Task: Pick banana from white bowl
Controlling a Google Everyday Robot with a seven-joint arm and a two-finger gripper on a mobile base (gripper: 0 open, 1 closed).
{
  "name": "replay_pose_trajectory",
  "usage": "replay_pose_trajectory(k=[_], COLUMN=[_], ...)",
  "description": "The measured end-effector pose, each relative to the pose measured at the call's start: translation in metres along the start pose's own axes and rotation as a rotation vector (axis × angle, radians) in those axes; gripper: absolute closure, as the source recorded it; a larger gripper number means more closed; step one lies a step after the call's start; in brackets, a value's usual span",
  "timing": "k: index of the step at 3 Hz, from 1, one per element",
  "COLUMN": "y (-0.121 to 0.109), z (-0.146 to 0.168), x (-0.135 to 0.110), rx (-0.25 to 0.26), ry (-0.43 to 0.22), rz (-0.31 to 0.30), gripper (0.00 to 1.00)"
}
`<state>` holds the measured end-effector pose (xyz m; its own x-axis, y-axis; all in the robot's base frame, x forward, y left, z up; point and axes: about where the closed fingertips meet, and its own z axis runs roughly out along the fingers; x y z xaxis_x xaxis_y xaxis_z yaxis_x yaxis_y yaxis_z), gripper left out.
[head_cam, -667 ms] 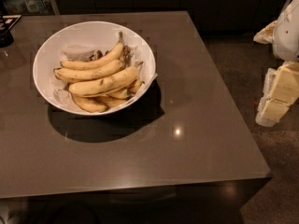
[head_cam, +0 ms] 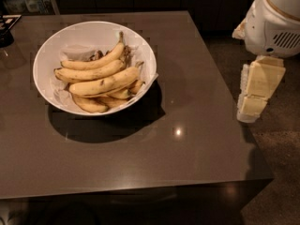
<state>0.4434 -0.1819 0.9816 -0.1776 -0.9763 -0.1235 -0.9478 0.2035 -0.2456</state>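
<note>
The white bowl stands on the left part of the dark table and holds several ripe yellow bananas lying on white paper. The top bananas lie lengthwise, stems to the right. My gripper hangs pointing down at the far right, just beyond the table's right edge, well to the right of the bowl and about level with it. The white arm housing is above it. The gripper holds nothing that I can see.
The dark brown table has its right edge near the gripper and its front edge low in the view. Dark objects sit at the far left edge. Speckled floor lies to the right.
The arm and gripper have moved left, closer to the table's right edge, with more of the white housing in view. The bowl and bananas have not moved.
</note>
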Motion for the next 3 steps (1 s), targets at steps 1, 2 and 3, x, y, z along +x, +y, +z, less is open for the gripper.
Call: replay_pose_trajectory(k=[1,2,3], y=[-0.005,-0.008,-0.005], z=[0.012,0.012,0.005], x=[-0.039,-0.045,-0.081], rx=[-0.025,-0.01,0.023], ry=[0.04,0.02,-0.04], rz=[-0.095,-0.091,-0.115], gripper=[0.0,0.0,0.0])
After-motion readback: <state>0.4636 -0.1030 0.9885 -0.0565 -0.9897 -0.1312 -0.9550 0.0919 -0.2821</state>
